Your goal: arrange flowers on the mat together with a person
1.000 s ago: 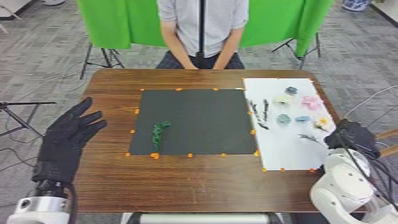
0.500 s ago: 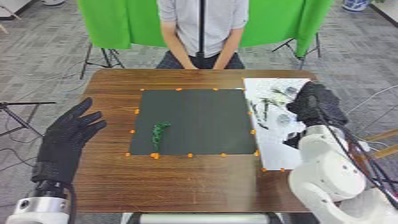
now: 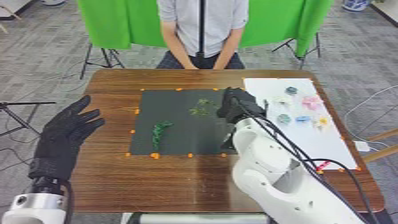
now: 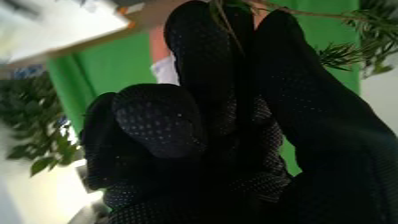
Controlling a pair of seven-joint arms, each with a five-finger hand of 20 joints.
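Observation:
In the head view, my right hand point(image 3: 234, 104) is over the right part of the dark mat point(image 3: 191, 132), shut on a leafy green sprig point(image 3: 203, 106) that extends leftward. In the right wrist view the needle-leaved sprig point(image 4: 342, 54) stretches sideways from the fingertips of my right hand point(image 4: 209, 145). A curly green stem point(image 3: 160, 134) lies on the mat's left part. On the white sheet are a pink flower point(image 3: 312, 102), a yellow flower point(image 3: 321, 122), a pale flower point(image 3: 282, 100) and several bluish ones. My left hand point(image 3: 67, 130) is open beside the table's left edge.
The brown wooden table point(image 3: 160, 187) surrounds the dark mat. Orange markers line both the mat and the white sheet point(image 3: 329, 145). My right arm crosses the table's right front and covers part of the mat's right edge.
My right hand has swung from the right table edge, over the white sheet, to the dark mat. The small sprig from the sheet's lower part has left its place; a sprig is now in that hand.

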